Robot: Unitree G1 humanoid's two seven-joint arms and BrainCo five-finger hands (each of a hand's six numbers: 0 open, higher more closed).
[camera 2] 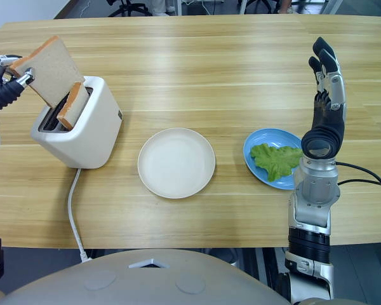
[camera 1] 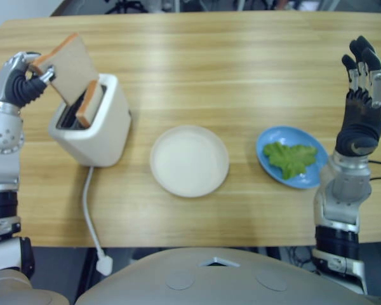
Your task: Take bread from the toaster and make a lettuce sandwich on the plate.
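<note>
A white toaster stands at the table's left. My left hand is shut on a bread slice, holding it tilted with its lower edge just above the slots. A second slice sticks out of the right-hand slot. An empty white plate lies at the centre. To its right a blue dish holds a lettuce leaf. My right hand is raised upright beside the blue dish, fingers straight, holding nothing.
The toaster's white cord trails over the table's near edge, its plug hanging below. The wooden table stretches bare behind the plate and dish.
</note>
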